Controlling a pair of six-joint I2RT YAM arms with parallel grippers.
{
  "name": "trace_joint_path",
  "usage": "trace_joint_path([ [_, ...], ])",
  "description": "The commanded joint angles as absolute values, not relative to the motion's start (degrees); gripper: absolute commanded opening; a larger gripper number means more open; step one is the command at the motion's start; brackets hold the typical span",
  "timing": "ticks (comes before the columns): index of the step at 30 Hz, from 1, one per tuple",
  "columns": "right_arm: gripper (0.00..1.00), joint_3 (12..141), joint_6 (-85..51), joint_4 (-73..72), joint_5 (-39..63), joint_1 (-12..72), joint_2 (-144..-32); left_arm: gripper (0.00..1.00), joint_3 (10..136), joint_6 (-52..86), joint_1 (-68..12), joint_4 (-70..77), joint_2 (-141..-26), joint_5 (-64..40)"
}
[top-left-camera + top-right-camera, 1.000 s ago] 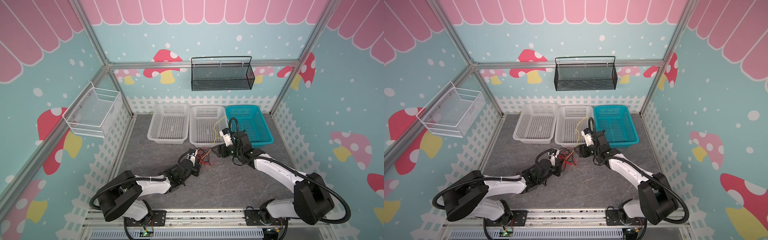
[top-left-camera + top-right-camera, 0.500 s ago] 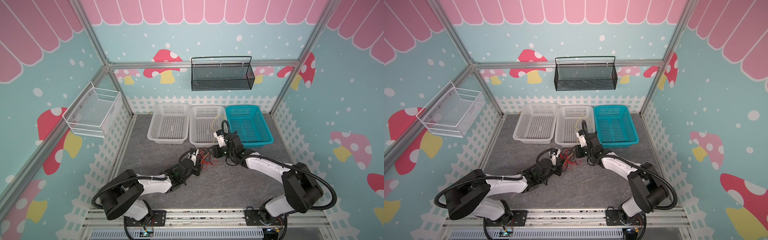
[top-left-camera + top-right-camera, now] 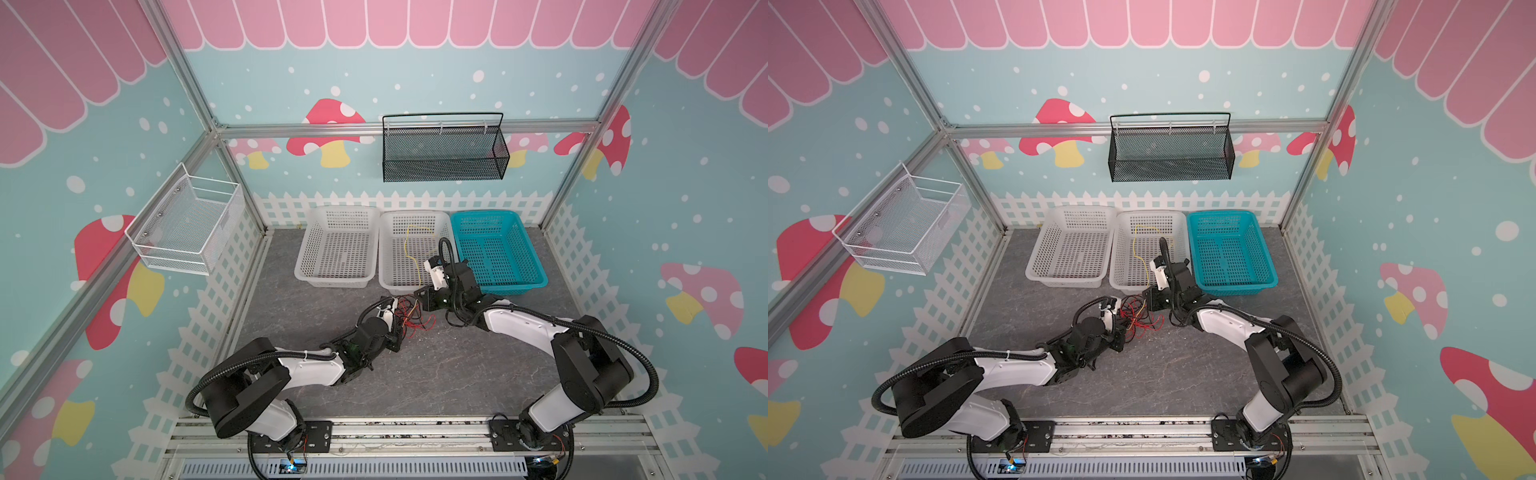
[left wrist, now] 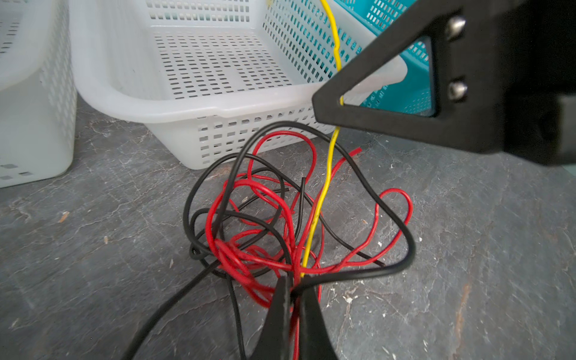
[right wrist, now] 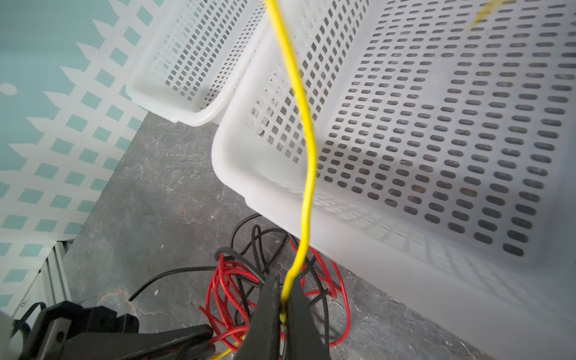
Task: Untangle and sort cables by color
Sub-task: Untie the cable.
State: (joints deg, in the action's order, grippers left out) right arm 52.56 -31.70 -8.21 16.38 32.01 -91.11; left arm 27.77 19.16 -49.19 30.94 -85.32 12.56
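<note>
Right end effector (image 5: 285, 280) dropped, clamping yellow cable (image 5: 307, 174) beside middle basket (image 5: 224, 156).

A row of three touching perforated plastic baskets (image 3: 415, 214), two white and one teal, barred the back. Before the middle white basket (image 3: 399, 282), a tangle of red and black cables (image 4: 232, 257), a thin yellow cable (image 4: 325, 187), the left gripper (image 4: 294, 293) and the right gripper (image 5: 283, 307) crowded together. The grey tabletop (image 3: 436, 374) elsewhere lay open.

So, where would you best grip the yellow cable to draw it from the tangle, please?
Grip the yellow cable on its single stretch between the red and black tangle and the middle white basket, coming from the basket side: there it runs alone. The right end effector is shut there; the left end effector holds the tangle.
</note>
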Motion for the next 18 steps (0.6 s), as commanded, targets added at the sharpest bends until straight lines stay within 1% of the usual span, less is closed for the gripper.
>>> trace_joint_path([
  [1,0.0,54.3,-31.8,-9.2,15.8,32.2,-92.2,0.0,27.2,20.0,-49.0,32.1,-86.0,12.4],
  [4,0.0,54.0,-31.5,-8.7,13.0,32.2,-90.6,0.0,26.6,20.2,-49.0,32.1,-85.6,13.1],
  [9,0.0,55.0,-28.9,-3.7,3.9,31.8,-85.3,0.0,24.7,20.5,-48.9,31.0,-83.4,16.2],
  [13,0.0,56.7,-26.4,0.4,0.4,30.7,-83.4,0.0,24.6,20.0,-48.8,27.5,-81.6,18.0],
  [18,0.0,57.0,-25.1,3.7,-1.7,27.3,-81.3,0.0,23.7,20.9,-48.3,24.8,-79.6,21.1],
])
